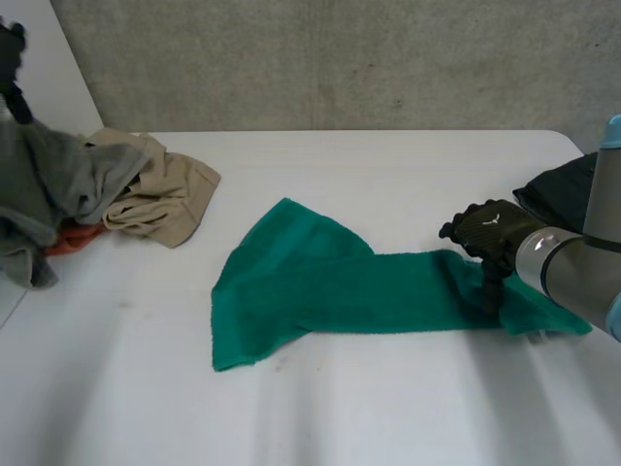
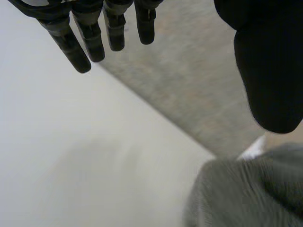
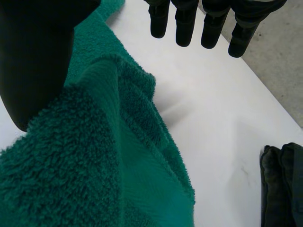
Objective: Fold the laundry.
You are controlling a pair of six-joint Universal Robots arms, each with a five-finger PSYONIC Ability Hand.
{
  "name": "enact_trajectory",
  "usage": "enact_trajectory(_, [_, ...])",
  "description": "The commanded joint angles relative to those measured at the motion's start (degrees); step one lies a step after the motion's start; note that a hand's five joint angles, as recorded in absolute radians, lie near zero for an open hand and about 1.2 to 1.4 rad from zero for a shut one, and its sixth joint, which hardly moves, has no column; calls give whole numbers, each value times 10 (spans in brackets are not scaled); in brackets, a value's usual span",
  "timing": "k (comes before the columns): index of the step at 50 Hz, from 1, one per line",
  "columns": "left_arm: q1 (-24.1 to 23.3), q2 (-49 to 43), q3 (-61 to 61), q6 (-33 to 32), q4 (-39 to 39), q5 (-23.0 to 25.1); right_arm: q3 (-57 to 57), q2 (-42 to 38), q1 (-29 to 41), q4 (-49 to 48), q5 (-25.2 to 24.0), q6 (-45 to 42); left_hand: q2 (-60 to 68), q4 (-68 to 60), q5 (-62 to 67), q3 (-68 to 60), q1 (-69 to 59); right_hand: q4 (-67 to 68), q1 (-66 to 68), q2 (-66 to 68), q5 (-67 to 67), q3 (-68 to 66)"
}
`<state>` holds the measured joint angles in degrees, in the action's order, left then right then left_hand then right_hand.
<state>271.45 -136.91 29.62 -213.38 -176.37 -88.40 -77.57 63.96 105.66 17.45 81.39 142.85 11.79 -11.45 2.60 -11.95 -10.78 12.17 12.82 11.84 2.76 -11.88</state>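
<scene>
The towel (image 1: 320,291) lies flat on the table (image 1: 388,160), its long axis running from 9 to 3 o'clock in the head view. The broad end is toward 9 and the narrow end toward 3.

The right hand (image 1: 490,235) sits over that 3 o'clock end. In its wrist view its fingers (image 3: 184,26) hang straight and released, clear of the pile of the cloth, with the towel bunched under the palm and beside the thumb. Nothing is pinched.

The left hand (image 1: 10,53) is well apart, out at 10 o'clock from the towel, above the pile (image 1: 146,189) of unfolded clothes. Its fingers (image 2: 90,40) are also straight and released, with a grey cloth (image 2: 246,194) just below the thumb but not held.

A dark cloth (image 1: 563,194) lies at 2 o'clock from the right hand.

The right hand is much the nearer to the towel, so it is likely to close on the 3 o'clock end and lift it there, while the left hand comes to the broad end at 9. While the far end is unheld, the towel could drag instead of folding
</scene>
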Motion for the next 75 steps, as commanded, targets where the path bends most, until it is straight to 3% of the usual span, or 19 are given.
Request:
enact_trajectory(1, [-53,104,163,36,20,17,0,15,-5,7,1,-4,-18,15,-26,20,8,-22,-28,-18,-28,19])
enact_trajectory(7, [-121,200,342,59,39,52,2,17,-12,25,3,-26,-18,15,-26,20,8,-22,-28,-18,-28,19])
enact_trajectory(12, [-208,266,508,92,39,57,-5,18,-19,28,6,-58,-18,15,-26,20,8,-22,-28,-18,-28,19])
enact_trajectory(19, [-307,268,624,152,26,42,-28,34,-31,21,-2,-57,93,-97,85,-92,-104,-22,-28,-18,-28,19])
enact_trajectory(23, [-329,240,634,170,16,36,-54,40,-39,8,-17,-61,94,-97,85,-92,-104,-22,-28,-18,-28,19])
enact_trajectory(34, [-324,166,600,160,-35,32,-115,40,-40,-53,-35,-81,90,-94,82,-89,-100,-22,-28,-18,-28,19])
enact_trajectory(46, [-334,120,552,89,-67,16,-173,38,-41,-139,-51,-64,149,-152,141,-147,-159,39,32,42,33,-42])
enact_trajectory(50, [-346,108,538,81,-74,14,-181,36,-44,-169,-51,-51,334,-337,325,-332,-344,294,287,297,288,-297])
enact_trajectory(51, [-351,101,533,80,-75,10,-180,35,-48,-180,-51,-45,441,-444,433,-439,-451,463,456,466,457,-466])
enact_trajectory(53, [-353,93,524,77,-78,2,-178,32,-53,-185,-51,-38,559,-562,551,-557,-569,608,602,612,602,-611])
enact_trajectory(54, [-353,86,513,72,-80,-7,-176,30,-55,-188,-54,-36,681,-684,673,-679,-691,678,671,681,672,-681])
enact_trajectory(61, [-323,131,503,47,-68,-46,-138,30,-99,-176,-54,-19,682,-685,674,-680,-692,678,672,682,672,-681])
enact_trajectory(68, [-310,212,534,71,-78,0,-79,58,-109,-157,-83,35,682,-685,674,-680,-692,678,672,682,672,-681])
enact_trajectory(72, [-311,203,529,77,-102,13,-1,18,-113,-196,-105,130,682,-685,674,-680,-692,678,672,682,672,-681])
enact_trajectory(75, [-307,170,505,75,-128,2,71,-58,-107,-236,-104,206,682,-685,674,-680,-692,678,672,682,672,-681])
